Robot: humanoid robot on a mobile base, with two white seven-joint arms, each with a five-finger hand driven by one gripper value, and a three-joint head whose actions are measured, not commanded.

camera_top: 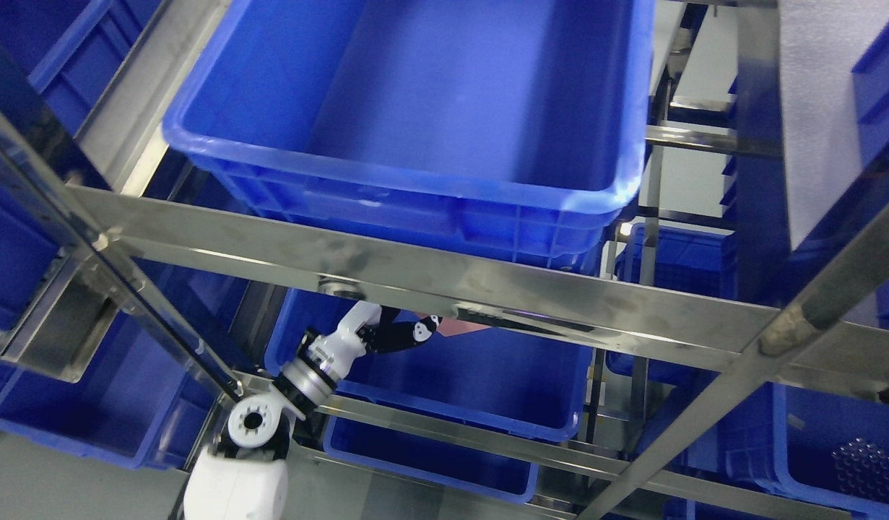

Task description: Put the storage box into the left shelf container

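Here the left hand (408, 334), white with black fingers, reaches into the middle blue plastic shelf container (487, 390), fingers apparently pinching a thin pinkish storage box (464, 329) half hidden under the steel shelf rail (430, 274). Lifting carelessly could knock it against that rail.

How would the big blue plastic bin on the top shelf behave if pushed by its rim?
The big blue plastic bin looks empty, so probably light for its size. Its ribbed walls and rolled rim suggest it stays stiff rather than flexing. Sitting on the smooth steel shelf rail, it would likely slide rather than tip.
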